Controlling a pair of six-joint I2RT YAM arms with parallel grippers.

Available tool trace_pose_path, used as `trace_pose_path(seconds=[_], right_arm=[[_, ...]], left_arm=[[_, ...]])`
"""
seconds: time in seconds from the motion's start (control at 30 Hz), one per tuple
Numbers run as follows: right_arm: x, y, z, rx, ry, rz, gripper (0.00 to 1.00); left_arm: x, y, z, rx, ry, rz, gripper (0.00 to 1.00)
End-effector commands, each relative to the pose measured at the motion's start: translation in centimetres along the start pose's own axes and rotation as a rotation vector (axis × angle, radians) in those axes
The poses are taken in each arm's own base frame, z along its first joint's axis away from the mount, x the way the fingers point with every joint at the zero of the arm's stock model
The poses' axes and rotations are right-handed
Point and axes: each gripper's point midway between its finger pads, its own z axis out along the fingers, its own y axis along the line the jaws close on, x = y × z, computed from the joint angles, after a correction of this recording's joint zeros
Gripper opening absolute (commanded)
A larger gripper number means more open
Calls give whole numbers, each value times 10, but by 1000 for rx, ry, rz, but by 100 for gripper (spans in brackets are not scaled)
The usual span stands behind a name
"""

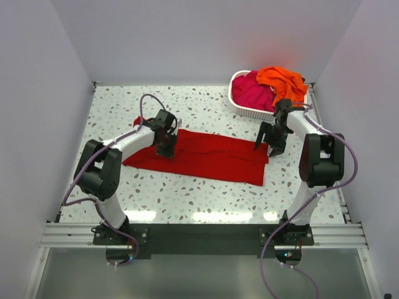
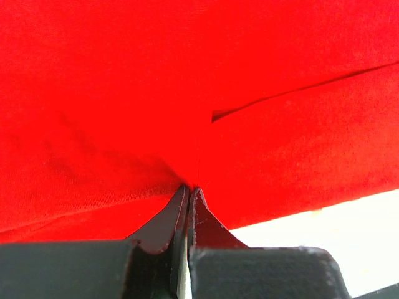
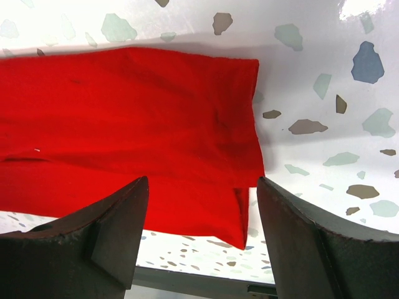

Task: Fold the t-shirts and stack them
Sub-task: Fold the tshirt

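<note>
The left gripper (image 2: pixel 189 190) is clenched on a fold of the deep red soft cloth t-shirt (image 1: pixel 212 152). The right gripper (image 3: pixel 201 182) is released; below it the shirt's end lies on the speckled counter (image 1: pixel 187 193).

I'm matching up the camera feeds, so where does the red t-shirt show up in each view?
Top external: red t-shirt lies spread flat, centre of frame.
Left wrist: red t-shirt fills nearly everything, pinched by the left end effector.
Right wrist: red t-shirt covers left and centre, its right end showing.
Shared landmark: the pale table beside the cloth's edge.
</note>
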Motion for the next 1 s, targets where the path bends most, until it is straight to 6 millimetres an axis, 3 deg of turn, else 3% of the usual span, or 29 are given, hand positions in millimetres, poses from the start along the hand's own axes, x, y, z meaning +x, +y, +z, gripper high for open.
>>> trace_pose_path(seconds=[0.0, 0.1, 0.2, 0.33, 0.47, 0.5, 0.57, 0.6, 0.7, 0.97], right_arm=[[-5, 7, -19, -30, -43, -7, 74], [-3, 7, -19, -30, -40, -6, 74], [-2, 6, -19, -31, -38, -7, 74], [-1, 5, -18, -30, -32, -6, 74], [-2, 6, -20, -30, -35, -7, 74], [-3, 7, -21, -31, -39, -11, 74], [-4, 7, -21, -32, -41, -8, 74], [-5, 7, -21, -31, -40, -11, 74], [-6, 8, -20, -32, -36, -13, 74], [-6, 7, -20, -22, -32, -15, 74]], left_arm=[[9, -17, -14, 72, 48, -47, 0], [8, -22, -19, 93, 50, -69, 4], [-2, -26, -28, 108, 14, -72, 32], [-29, -15, -53, 38, -119, -70, 53], [-45, 9, -88, -9, -275, -117, 54], [-37, 27, -86, -32, -279, -155, 53], [-41, 39, -97, -17, -355, -182, 53], [-29, 53, -90, -19, -338, -212, 54], [-17, 68, -82, -36, -323, -198, 54], [2, 88, -60, -79, -270, -191, 48]])
